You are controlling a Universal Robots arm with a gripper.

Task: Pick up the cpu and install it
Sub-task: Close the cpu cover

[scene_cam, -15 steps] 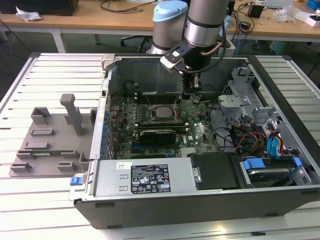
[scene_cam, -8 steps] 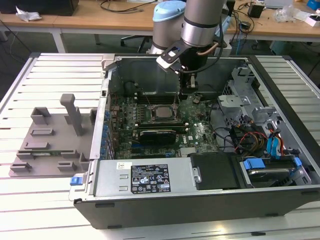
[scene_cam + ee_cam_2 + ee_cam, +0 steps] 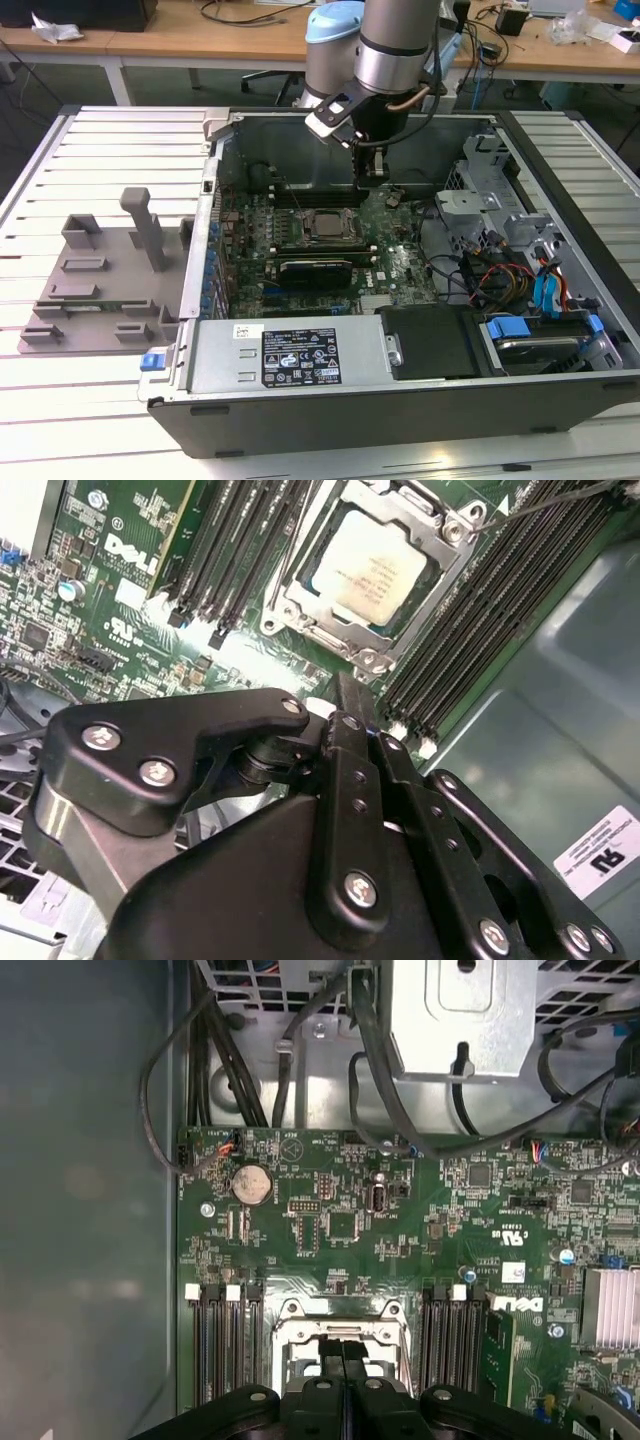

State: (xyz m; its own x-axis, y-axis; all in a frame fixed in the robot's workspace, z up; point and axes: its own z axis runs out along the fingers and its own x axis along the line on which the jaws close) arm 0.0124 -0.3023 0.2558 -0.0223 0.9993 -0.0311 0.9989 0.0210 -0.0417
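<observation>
You see cpu (image 3: 365, 572) seated in socket frame (image 3: 292, 610); gripper (image 3: 342, 1346), 2 fingers together & empty, near frame edge, well apart from case walls (image 3: 290, 140).

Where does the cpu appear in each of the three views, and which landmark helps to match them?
Exterior view: the cpu lies in its socket frame, mid motherboard.
Second wrist view: the cpu sits inside the socket frame, metal top showing.
First wrist view: the gripper covers the middle of the socket frame; I cannot tell the cpu there.
Shared landmark: the black memory slots on both sides of the socket frame.
</observation>
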